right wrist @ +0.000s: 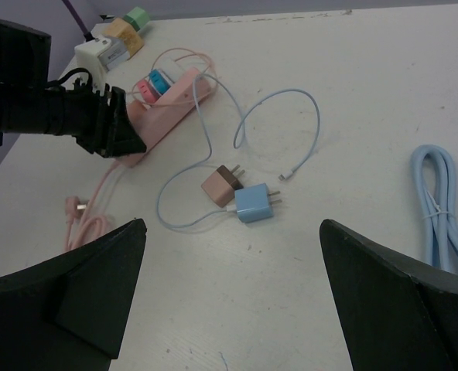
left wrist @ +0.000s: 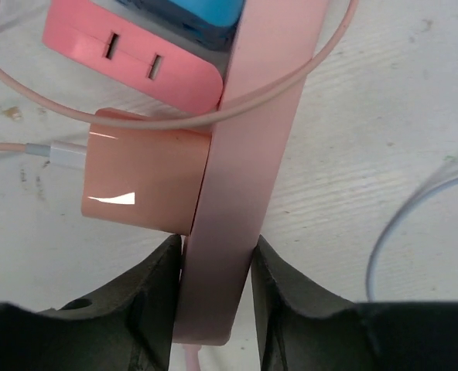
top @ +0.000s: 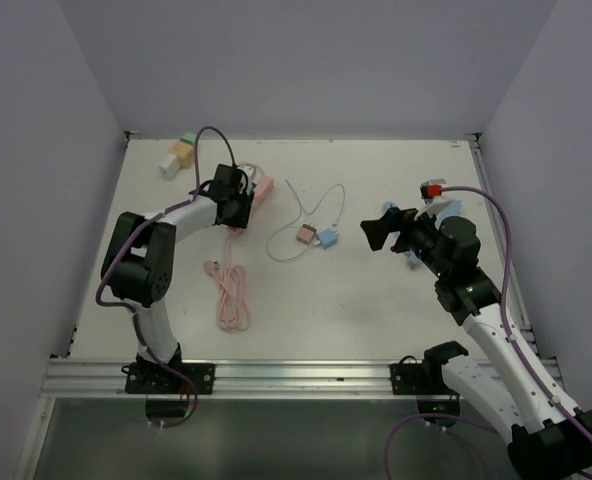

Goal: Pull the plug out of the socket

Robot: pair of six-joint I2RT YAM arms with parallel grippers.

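The plug (left wrist: 144, 182) sits in the side of the pink strip (left wrist: 252, 154), far left on the table (top: 376, 300); I'd pull it straight out, no twisting, with the strip braced; left gripper (left wrist: 217, 263) is clamped on the strip's end, arm reaching forward; right gripper (right wrist: 230, 228) hovers wide open, well apart, pointing that way.

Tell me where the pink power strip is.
Top view, back left: the power strip lies clamped in the left hand, beyond the coiled pink cable.
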